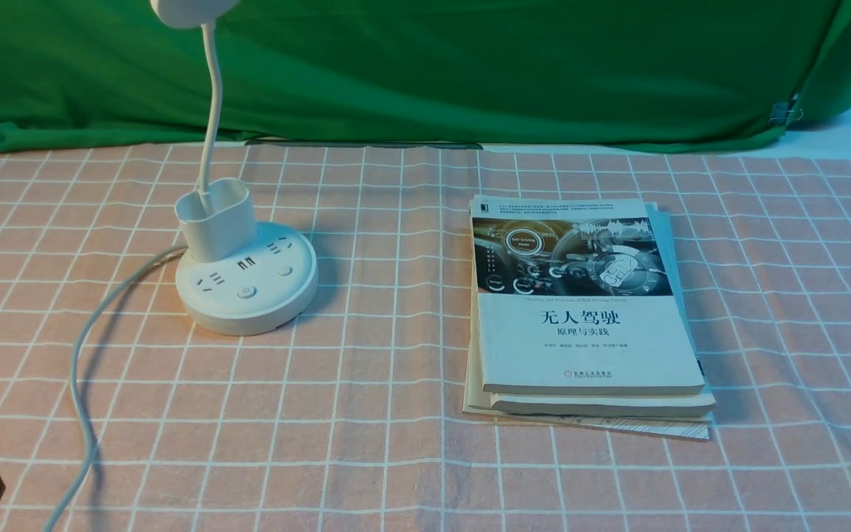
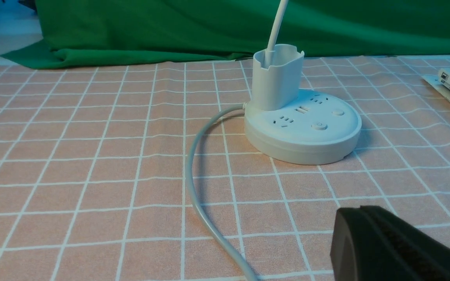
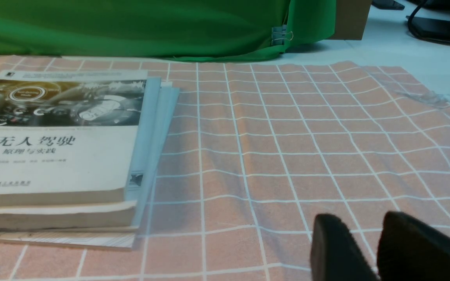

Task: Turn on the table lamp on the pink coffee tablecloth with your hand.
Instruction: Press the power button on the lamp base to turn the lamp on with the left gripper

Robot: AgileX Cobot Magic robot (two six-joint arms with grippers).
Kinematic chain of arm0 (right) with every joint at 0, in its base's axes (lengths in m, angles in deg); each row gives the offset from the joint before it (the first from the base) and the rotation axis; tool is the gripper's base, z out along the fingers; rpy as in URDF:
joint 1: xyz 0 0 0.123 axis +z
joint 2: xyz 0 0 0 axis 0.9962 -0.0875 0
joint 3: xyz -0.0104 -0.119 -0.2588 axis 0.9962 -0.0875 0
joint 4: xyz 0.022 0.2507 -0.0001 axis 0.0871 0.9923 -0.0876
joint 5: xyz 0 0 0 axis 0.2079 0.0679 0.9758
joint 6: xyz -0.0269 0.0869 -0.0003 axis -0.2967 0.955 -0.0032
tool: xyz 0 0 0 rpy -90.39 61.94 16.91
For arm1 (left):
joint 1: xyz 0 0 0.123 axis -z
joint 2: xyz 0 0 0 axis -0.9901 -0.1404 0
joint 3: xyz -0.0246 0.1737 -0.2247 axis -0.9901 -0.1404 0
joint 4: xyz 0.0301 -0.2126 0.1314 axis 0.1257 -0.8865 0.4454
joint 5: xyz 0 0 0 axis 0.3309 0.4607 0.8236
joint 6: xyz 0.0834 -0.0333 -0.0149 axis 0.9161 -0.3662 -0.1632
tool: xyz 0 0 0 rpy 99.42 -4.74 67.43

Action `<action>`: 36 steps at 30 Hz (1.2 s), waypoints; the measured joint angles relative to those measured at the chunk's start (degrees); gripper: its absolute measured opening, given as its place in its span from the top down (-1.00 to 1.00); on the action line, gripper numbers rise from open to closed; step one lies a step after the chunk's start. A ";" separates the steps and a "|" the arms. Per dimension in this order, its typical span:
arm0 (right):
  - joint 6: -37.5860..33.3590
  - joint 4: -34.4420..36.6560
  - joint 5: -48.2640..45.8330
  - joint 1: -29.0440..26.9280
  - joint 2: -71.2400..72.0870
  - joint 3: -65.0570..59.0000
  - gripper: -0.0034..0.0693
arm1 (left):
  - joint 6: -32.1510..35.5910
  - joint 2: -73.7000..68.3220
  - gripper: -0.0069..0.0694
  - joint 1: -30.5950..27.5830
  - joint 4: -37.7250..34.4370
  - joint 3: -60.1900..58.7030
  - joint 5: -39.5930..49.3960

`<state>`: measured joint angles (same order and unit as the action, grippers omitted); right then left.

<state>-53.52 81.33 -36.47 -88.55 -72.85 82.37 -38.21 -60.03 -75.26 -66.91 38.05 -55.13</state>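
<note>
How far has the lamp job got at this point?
Looks done: nothing that shows. In hand: nothing; the left gripper is away from the lamp's base, touching no button. Left: reaching the base and pressing, probably the power-marked button. Whether the lamp is lit, I can't tell; only part of its head shows.

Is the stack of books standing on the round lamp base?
No, the books lie on the pink tablecloth.
</note>
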 joint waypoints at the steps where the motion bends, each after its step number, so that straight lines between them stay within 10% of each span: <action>1: 0.00 0.00 0.00 0.00 0.00 0.00 0.25 | 0.00 0.00 0.81 0.00 0.00 0.00 -0.15; 9: 0.00 0.00 0.00 0.00 0.00 0.00 0.25 | 0.00 0.00 0.81 0.00 0.30 0.00 -7.30; 18: 0.00 0.00 0.00 0.00 0.00 0.00 0.25 | 0.00 0.00 0.81 0.00 0.64 0.00 -46.91; 25: 0.00 0.00 0.00 0.00 0.00 0.00 0.25 | -0.54 -0.28 0.81 0.00 -1.40 0.00 -58.43; 36: 0.00 0.00 0.00 0.00 0.00 0.00 0.25 | -5.05 -25.18 0.81 0.00 -0.42 26.04 -6.51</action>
<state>-53.52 81.33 -36.47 -88.55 -72.85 82.37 -43.26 -85.20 -75.26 -67.32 64.09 -61.64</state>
